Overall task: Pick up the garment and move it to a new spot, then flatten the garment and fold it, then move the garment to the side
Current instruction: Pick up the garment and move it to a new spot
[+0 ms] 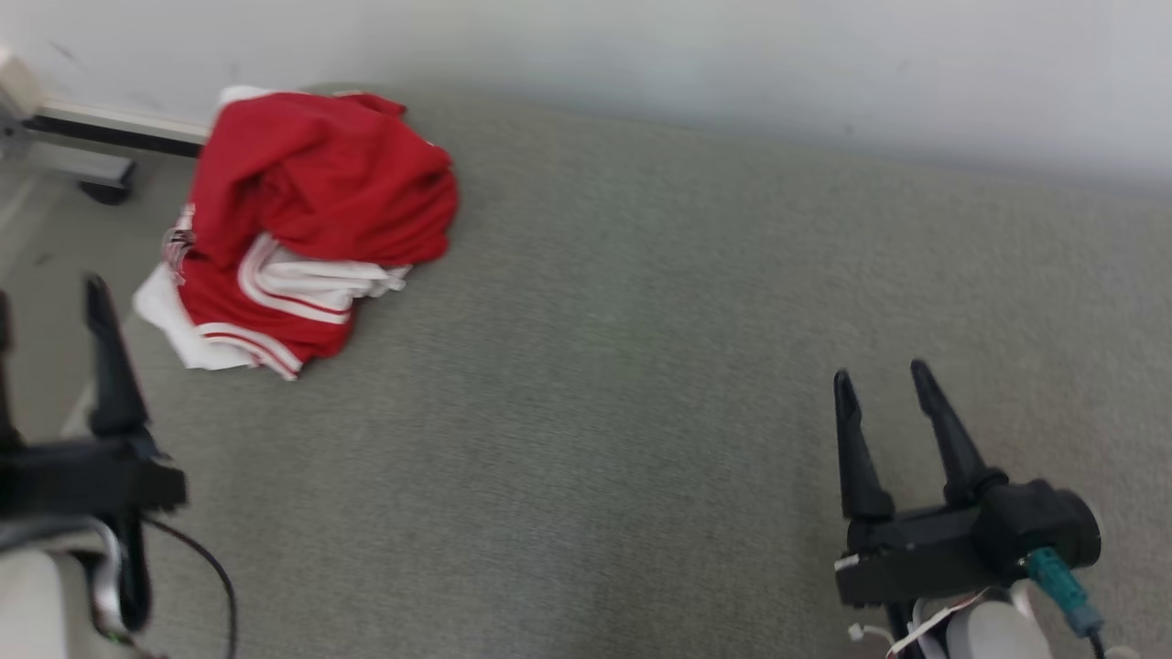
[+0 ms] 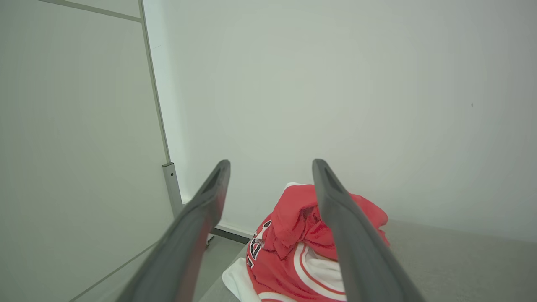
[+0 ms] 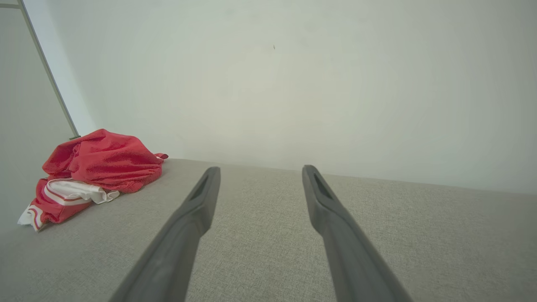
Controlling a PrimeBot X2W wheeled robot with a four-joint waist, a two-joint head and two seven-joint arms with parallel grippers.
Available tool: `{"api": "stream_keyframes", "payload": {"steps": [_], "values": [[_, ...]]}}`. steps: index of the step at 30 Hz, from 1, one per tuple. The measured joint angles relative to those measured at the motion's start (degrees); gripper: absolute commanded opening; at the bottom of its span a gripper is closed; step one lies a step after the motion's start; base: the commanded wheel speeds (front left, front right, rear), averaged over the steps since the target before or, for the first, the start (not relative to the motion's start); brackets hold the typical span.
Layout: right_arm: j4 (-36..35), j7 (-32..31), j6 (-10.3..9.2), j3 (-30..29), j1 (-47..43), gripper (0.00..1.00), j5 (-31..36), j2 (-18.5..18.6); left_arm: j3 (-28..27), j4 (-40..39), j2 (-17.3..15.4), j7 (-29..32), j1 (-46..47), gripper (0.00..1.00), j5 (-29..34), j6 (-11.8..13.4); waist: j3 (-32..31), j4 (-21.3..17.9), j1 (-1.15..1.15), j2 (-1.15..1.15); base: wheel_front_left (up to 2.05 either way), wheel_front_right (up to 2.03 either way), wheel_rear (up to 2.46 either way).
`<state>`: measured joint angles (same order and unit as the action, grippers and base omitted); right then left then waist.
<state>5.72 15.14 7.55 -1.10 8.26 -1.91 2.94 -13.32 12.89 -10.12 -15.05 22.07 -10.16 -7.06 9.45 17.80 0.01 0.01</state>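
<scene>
**Inspection: garment not yet picked up, both end effectors empty**

The garment (image 1: 311, 220), red with white striped trim, lies in a crumpled heap at the far left corner of the grey cloth-covered counter (image 1: 641, 384), near the pale wall (image 1: 732, 55). Its white hem reaches the counter's left edge. It lies loose on the cloth, inside no bin or basket.

The left end effector (image 2: 272, 163) stands with its fingers spread wide and nothing between them. It is short of the heap and aimed at it: in the left wrist view the garment sits just beyond the fingertips. In my judgement this arm is placed for the first pickup, being the nearer one.

The right end effector (image 1: 879, 371) is likewise fully spread and empty, hovering over bare counter well apart from the garment. That side appears held in reserve.

The broad bare middle of the counter looks the likely new spot, with room for flattening and folding. No step of the task appears complete.
</scene>
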Motion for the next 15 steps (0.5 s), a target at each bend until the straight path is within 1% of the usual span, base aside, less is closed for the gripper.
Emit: {"api": "stream_keyframes", "payload": {"steps": [2,3,6,10,15], "values": [[-1.5,0.0,0.00,-0.4,1.0,1.00,0.2,0.3,-0.4,0.7,-1.7,0.0,3.4,1.00,-0.7,0.0,1.7,-1.5,0.01,0.00,0.00,0.00,0.00],[-1.5,0.0,0.00,-0.4,1.0,1.00,0.2,0.3,-0.4,0.7,-1.7,0.0,3.4,1.00,-0.7,0.0,1.7,-1.5,0.01,0.00,0.00,0.00,0.00],[-3.8,0.0,0.00,-1.3,2.0,1.00,0.5,0.8,-1.3,2.4,-4.6,0.1,8.7,1.00,-1.9,0.0,4.3,-3.7,0.01,0.00,0.00,0.00,0.00],[-6.5,0.0,0.00,-2.5,3.1,1.00,0.5,1.2,-2.4,4.7,-7.8,1.6,15.3,1.00,-3.9,-0.1,7.8,-6.6,0.01,0.00,0.00,0.00,0.00],[-9.3,0.0,0.00,-3.4,4.0,1.00,0.2,1.2,-1.8,7.6,-12.6,3.9,21.4,1.00,-4.0,-0.1,12.0,-10.2,0.01,0.00,0.00,0.00,0.00]]}}
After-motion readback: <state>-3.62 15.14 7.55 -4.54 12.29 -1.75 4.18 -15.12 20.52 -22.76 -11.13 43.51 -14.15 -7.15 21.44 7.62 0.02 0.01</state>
